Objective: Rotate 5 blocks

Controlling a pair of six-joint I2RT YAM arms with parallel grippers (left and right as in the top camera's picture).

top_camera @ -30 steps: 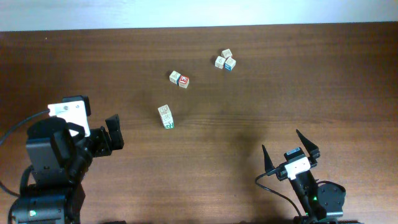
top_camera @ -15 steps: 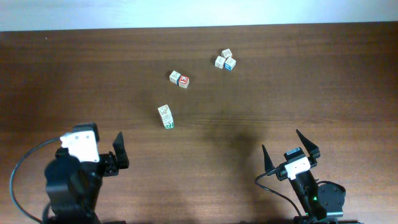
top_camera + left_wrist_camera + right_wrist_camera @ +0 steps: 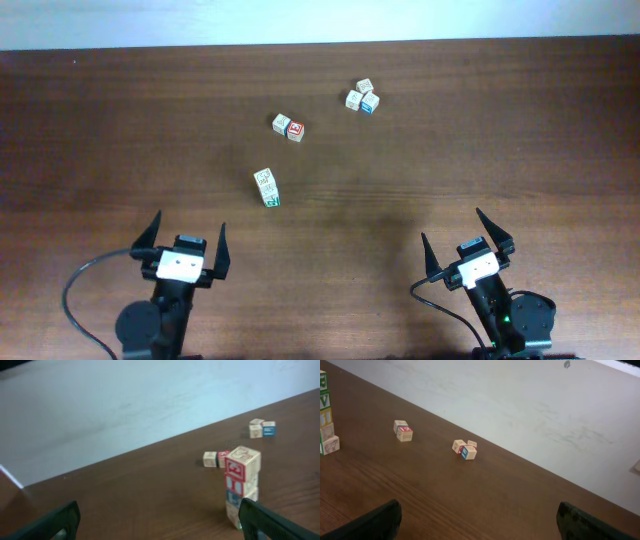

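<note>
Black fingers of my left claw stand spread wide and empty at the near left of the surface, and my right claw is just as wide and empty at the near right. Neither touches anything. Outward from the left claw, a little farther and to its right, stand the 5 blocks, joined as one line; from my left wrist they read as an upright stack with a red-marked cube on top. Beyond them sits a plain-and-red pair, and farther right a small cluster with one blue cube. I judge the rotation either not yet begun or just finished; the frames alone don't settle which. If it remains to be done, my left claw, being nearer, must reach forward, straddle the whole line squarely, close gently and turn it without toppling it.
</note>
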